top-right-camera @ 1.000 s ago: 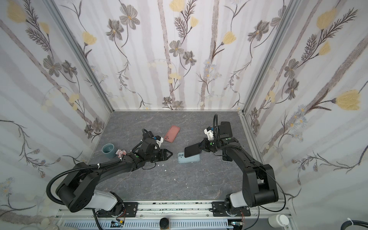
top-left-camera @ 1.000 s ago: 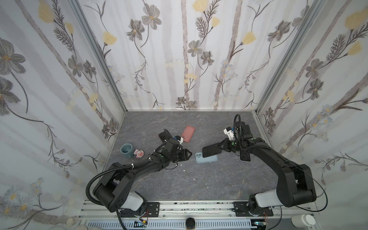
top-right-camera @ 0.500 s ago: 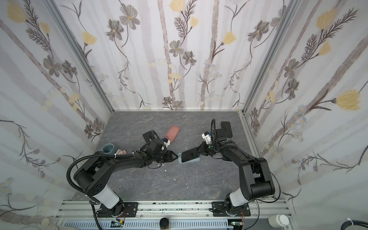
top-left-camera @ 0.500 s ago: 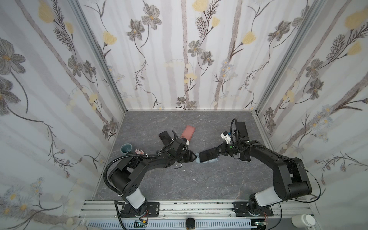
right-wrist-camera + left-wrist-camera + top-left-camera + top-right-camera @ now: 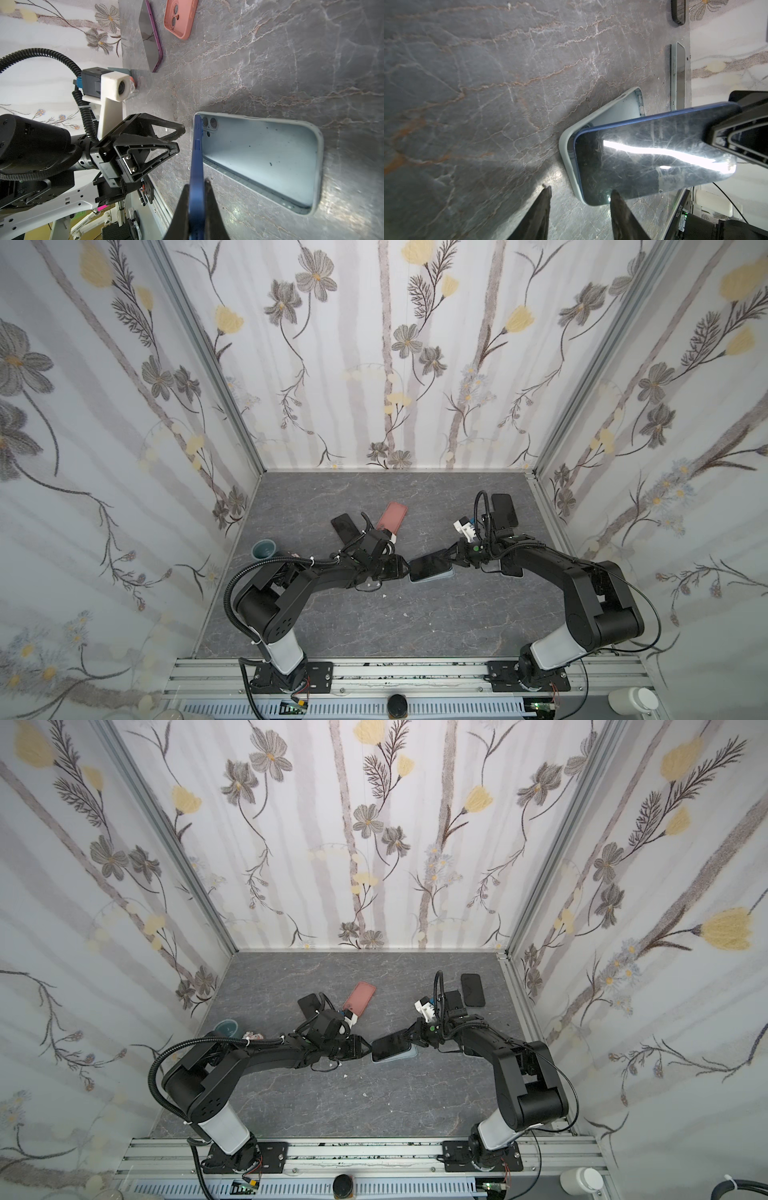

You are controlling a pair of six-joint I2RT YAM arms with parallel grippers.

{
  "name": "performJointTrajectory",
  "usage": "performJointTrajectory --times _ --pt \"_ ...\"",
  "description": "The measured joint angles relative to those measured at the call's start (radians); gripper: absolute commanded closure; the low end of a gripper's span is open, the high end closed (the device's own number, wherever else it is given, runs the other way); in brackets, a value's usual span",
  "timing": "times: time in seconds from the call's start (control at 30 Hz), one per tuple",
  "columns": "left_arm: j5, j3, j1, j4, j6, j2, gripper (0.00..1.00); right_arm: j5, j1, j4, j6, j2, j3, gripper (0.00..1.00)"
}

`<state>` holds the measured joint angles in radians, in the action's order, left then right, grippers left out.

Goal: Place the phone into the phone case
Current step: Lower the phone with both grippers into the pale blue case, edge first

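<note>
The phone (image 5: pixel 430 565) is pinched at one short end by the right claw (image 5: pixel 451 558), whose fingers are pressed flat against its screen and back. It hangs at a slant. The end farthest from that claw dips into the phone case (image 5: pixel 259 158), and the gripped end is raised clear of it. From the right wrist view the phone's camera corner sits right at the case's lens cutout. That looks like the reason for the tilt: seat the far end under the lip first, then lay the rest down.

The pale blue case lies open side up on the tabletop (image 5: pixel 374 622), directly below the right claw's fingertips and stretching away from them.

The left claw (image 5: pixel 581 191) waits at the case's opposite end with its fingers spread and nothing between them. Its tips are just beside the case's rim, and I cannot tell if one touches it. I'd guess it is there as a stop, so the light case does not slide when the phone pushes in.

Behind the left claw, well apart from the work, lie a pink case (image 5: pixel 392 517) and a purple-edged phone (image 5: pixel 150 37). A small cup (image 5: pixel 264 549) sits back along the left arm.
</note>
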<state>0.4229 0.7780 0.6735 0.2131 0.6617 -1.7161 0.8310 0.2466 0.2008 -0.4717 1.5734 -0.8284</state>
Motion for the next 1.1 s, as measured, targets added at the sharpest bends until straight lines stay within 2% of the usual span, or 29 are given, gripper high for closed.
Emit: performJointTrajectory --times 0.4,0.77,1.1 --pt "0.023 0.03 0.0 0.001 0.0 -0.06 0.57 0.047 -0.002 -0.052 -0.008 0.084 0.0 1.0" --pt "0.026 0.043 0.008 0.0 0.0 -0.067 0.57 0.049 0.0 -0.131 -0.042 0.005 0.108 1.0" --pt "0.014 0.004 0.015 0.04 0.014 -0.053 0.58 0.083 -0.01 -0.236 -0.073 0.052 0.151 0.97"
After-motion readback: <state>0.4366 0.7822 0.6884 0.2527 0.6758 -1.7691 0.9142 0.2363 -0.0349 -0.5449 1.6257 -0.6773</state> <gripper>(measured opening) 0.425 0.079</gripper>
